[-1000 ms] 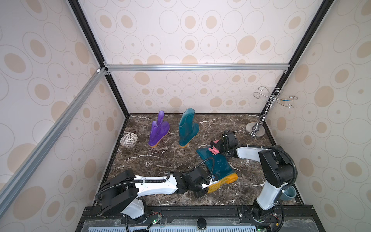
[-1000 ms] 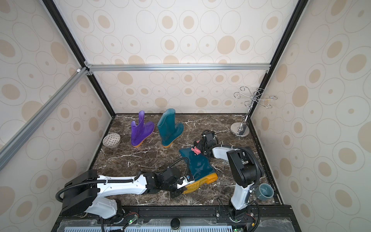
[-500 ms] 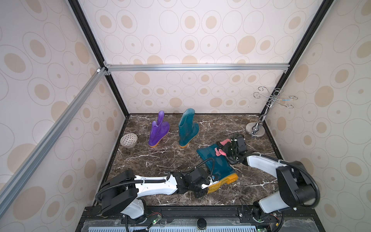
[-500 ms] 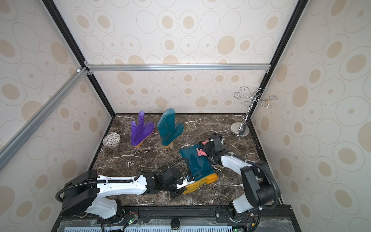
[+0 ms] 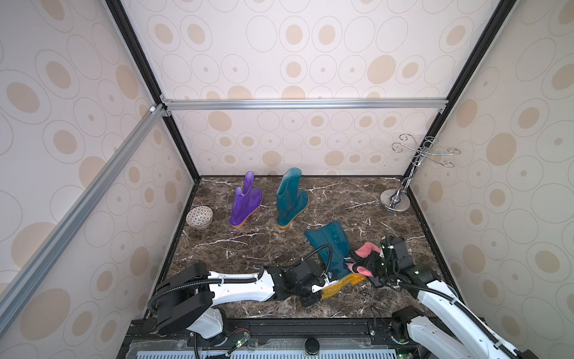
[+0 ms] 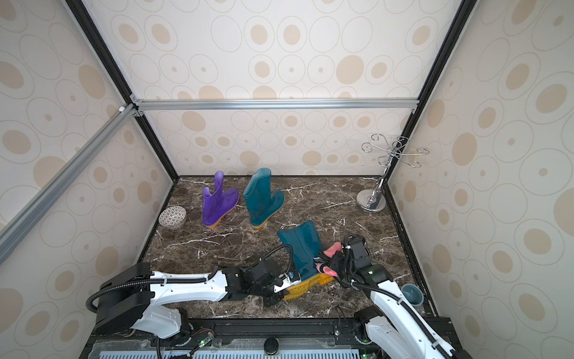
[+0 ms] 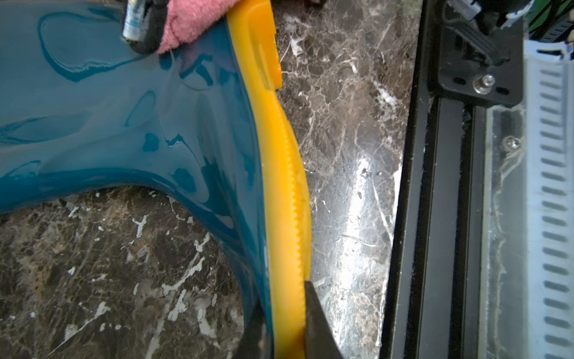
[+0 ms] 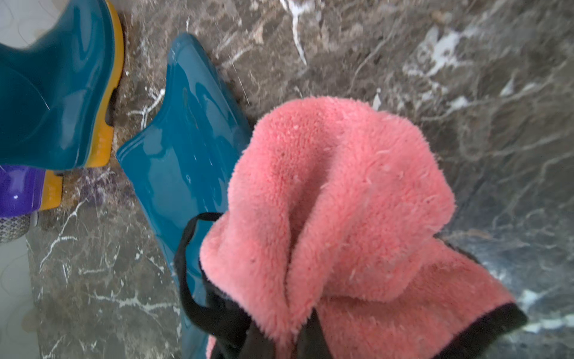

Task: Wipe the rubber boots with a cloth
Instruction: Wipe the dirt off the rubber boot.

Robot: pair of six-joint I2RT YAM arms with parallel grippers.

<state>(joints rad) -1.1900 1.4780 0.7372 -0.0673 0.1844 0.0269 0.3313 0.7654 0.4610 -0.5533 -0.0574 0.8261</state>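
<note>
A teal rubber boot (image 5: 330, 248) (image 6: 302, 245) lies on its side near the front of the marble floor. My left gripper (image 5: 323, 285) (image 7: 287, 314) is shut on its yellow sole (image 7: 279, 186) near the toe. My right gripper (image 5: 357, 264) (image 8: 279, 338) is shut on the bunched pink cloth (image 5: 368, 248) (image 8: 335, 202). It presses the cloth against the boot's side by the heel (image 7: 192, 21). Upright near the back wall are a purple boot (image 5: 245, 202) and a second teal boot (image 5: 290, 199).
A patterned bowl (image 5: 199, 216) sits by the left wall next to the purple boot. A chrome hook stand (image 5: 394, 203) occupies the back right corner. A small blue cup (image 6: 411, 293) stands at the front right. The black frame rail (image 7: 435, 217) runs close in front of the boot's sole.
My right gripper has carried the cloth along the lying boot, from its shaft opening toward the front and the heel. The left gripper has kept its hold and has not moved.
</note>
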